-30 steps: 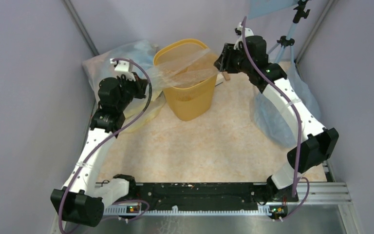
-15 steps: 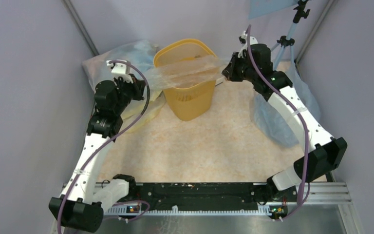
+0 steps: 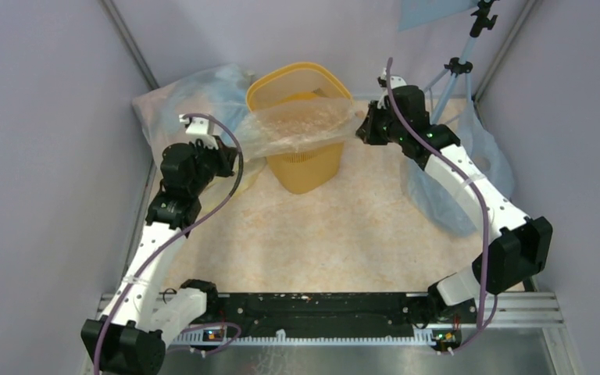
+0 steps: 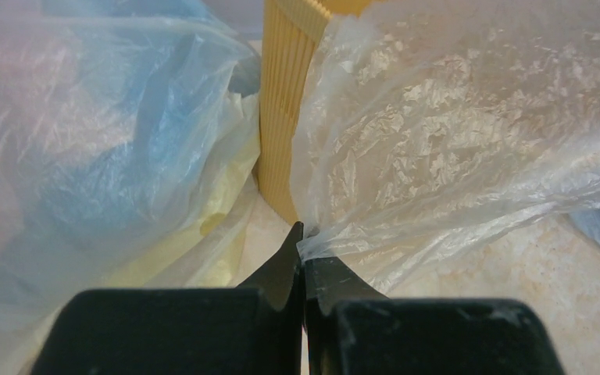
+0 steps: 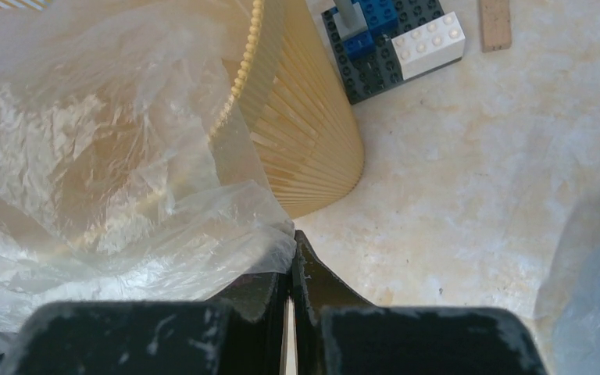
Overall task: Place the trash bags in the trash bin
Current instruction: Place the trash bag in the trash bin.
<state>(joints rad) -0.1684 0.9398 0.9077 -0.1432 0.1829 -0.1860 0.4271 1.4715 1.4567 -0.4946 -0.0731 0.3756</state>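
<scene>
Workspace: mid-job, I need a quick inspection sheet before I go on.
Surface: table, beige and mottled.
Job's things: bag stretched over the near side of the bin, not yet inside; bin upright.
Clutter: left sack and right sack, both bluish; blocks and a wooden stick beside the bin.
Grippers: left gripper and right gripper each shut on an end of the bag.
Cables: purple cables along both arms; no snag seen.
Surroundings: grey walls; tripod far right.

Right end effector [image 5: 291, 242] clamped on trash bag [image 5: 101, 180] corner beside trash bin [image 5: 305, 148]; block tower [image 5: 394, 43] beyond.
</scene>
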